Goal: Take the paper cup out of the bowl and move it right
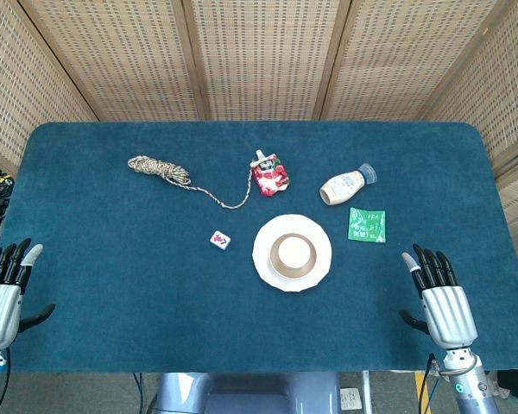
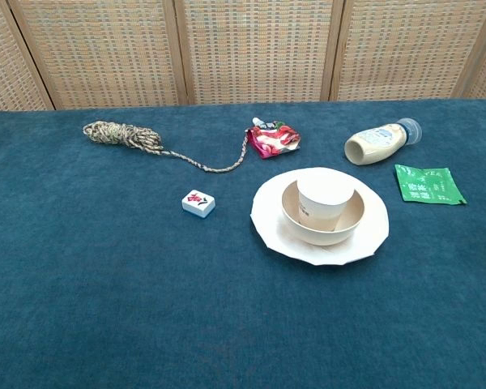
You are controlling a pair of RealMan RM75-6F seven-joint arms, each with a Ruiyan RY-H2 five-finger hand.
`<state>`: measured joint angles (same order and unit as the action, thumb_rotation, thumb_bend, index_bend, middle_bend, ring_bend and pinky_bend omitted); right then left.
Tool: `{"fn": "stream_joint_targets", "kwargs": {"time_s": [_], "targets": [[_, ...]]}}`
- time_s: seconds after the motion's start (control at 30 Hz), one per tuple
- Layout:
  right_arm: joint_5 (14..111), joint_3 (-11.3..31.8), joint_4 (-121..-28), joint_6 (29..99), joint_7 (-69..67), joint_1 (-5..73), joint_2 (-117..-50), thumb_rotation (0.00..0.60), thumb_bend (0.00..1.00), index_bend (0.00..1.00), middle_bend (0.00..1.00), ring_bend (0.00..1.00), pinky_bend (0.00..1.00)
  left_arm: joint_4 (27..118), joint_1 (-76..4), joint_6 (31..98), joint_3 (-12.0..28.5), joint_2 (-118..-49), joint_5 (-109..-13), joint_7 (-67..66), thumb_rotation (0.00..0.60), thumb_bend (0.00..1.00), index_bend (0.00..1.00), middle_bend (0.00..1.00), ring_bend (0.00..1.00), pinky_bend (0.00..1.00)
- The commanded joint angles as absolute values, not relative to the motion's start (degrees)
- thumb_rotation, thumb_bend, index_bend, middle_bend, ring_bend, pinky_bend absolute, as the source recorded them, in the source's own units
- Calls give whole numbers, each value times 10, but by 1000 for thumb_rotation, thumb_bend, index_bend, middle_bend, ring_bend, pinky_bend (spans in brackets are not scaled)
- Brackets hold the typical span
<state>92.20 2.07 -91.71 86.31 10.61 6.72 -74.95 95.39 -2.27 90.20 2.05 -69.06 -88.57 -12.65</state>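
A paper cup [image 2: 325, 197] [image 1: 293, 252] stands upright inside a cream bowl [image 2: 318, 227] [image 1: 291, 272], and the bowl sits on a wide cream plate [image 2: 269, 220] [image 1: 264, 254] at the middle of the blue table. My left hand [image 1: 3, 289] hovers at the table's near left edge, fingers straight and apart, holding nothing. My right hand [image 1: 440, 297] hovers at the near right edge, also empty with fingers apart. Both hands are far from the cup. The chest view shows neither hand.
A green sachet [image 2: 426, 184] [image 1: 367, 224] lies right of the plate, with a lying squeeze bottle [image 2: 381, 142] [image 1: 347, 185] behind it. A red pouch [image 2: 274, 138] [image 1: 270, 174], a coiled rope [image 2: 123, 134] [image 1: 161, 168] and a small white tile [image 2: 198, 203] [image 1: 221, 240] lie to the left and behind.
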Motion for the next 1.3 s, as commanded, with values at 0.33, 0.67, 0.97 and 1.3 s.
{"fn": "stream_joint_targets", "kwargs": {"time_s": [0.33,0.67,0.97,1.3], "targets": [[928,20,-929,863,109,69,-747,600,198,0,0,0,0,955,-23,902,23,-687,-882,-119,600,27,0,0,0,0],[920,40,-1022,797,140,116,-732,600,195,35,0,0,0,957,-23,903,26,-680,-881,-101,600,26,0,0,0,0],[820,99,-1094,669,264,213,-779,600,266,171,0,0,0,960,-22,902,26,-670,-879,-79,600,26,0,0,0,0],[645,146,-1081,614,418,306,-874,600,357,198,0,0,4,959,-25,895,23,-665,-882,-62,600,27,0,0,0,0]]}}
